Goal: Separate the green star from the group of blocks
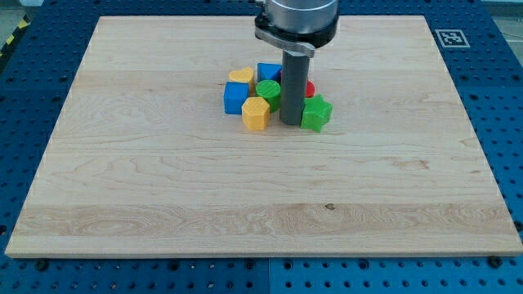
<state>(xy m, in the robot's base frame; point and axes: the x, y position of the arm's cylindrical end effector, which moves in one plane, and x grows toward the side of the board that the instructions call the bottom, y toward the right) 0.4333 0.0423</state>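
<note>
The green star (316, 113) lies at the right edge of a tight cluster of blocks near the board's top centre. My tip (291, 122) rests on the board just left of the star, between it and a yellow hexagon (256, 113). Behind the rod sit a green round block (268, 91), a blue cube (236, 97), a yellow heart-like block (240, 77), another blue block (269, 73) and a red block (309, 88), partly hidden by the rod.
The wooden board (163, 188) lies on a blue perforated table. A black-and-white marker tag (452, 37) sits at the view's top right, off the board. The arm's grey body (296, 20) hangs over the cluster.
</note>
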